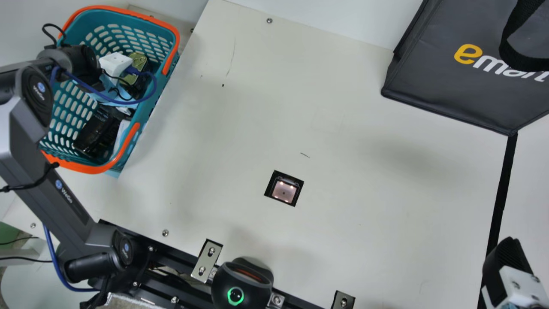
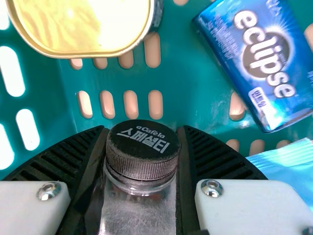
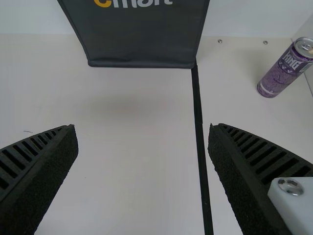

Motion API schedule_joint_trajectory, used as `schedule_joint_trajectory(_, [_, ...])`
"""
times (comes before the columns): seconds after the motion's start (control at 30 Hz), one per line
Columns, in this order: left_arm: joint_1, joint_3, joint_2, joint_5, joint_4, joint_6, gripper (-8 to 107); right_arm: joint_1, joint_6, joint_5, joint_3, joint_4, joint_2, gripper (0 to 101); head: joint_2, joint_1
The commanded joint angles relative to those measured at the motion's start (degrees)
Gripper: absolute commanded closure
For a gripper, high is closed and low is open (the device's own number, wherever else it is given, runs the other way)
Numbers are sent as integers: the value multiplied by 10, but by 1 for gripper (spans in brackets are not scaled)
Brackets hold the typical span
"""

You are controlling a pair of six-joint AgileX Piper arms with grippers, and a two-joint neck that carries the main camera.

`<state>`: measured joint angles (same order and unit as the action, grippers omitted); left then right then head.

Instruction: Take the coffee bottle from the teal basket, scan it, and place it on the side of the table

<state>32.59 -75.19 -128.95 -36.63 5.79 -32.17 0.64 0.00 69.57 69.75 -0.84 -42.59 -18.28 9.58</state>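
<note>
In the main view my left gripper (image 1: 115, 64) is down inside the teal basket (image 1: 70, 107) at the upper left. The left wrist view has the coffee bottle (image 2: 142, 152), black-capped with a clear neck, between the ribbed fingers of my left gripper (image 2: 143, 130), which is shut on it. The bottle's lower part is hidden. My right gripper (image 1: 508, 264) is at the lower right of the main view. In the right wrist view, the fingers of my right gripper (image 3: 143, 128) stand wide open above the table with nothing between them. A scanner window (image 1: 284, 191) lies in the table.
Near the bottle are a blue mint pack (image 2: 264, 63) and a gold-lidded tin (image 2: 83, 24). A black package (image 1: 98, 131) lies in the basket. A dark bag (image 1: 437, 77) stands at the upper right. A purple can (image 3: 286, 68) is beyond the black strip (image 3: 199, 137).
</note>
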Motion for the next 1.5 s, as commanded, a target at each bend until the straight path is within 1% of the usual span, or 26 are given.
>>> schedule_joint_trajectory(0.0, [2, 1, 6, -1, -10, -10, 107, 0, 0, 0, 0, 0, 0, 6, -1, -17])
schedule_joint_trajectory(0.43, [17, 7, 64, -20, -81, -82, 107, 0, 0, 0, 0, 0, 0, 6, -1, -17])
schedule_joint_trajectory(0.67, [25, 11, 95, -34, -107, -112, 107, 0, 0, 0, 0, 0, 0, 6, -1, -17])
schedule_joint_trajectory(1.07, [38, 26, 140, -54, -139, -150, 107, 0, 0, 0, 0, 0, 0, 6, -1, -17])
schedule_joint_trajectory(1.47, [52, 42, 167, -59, -155, -172, 107, 0, 0, 0, 0, 0, 0, 6, -1, -17])
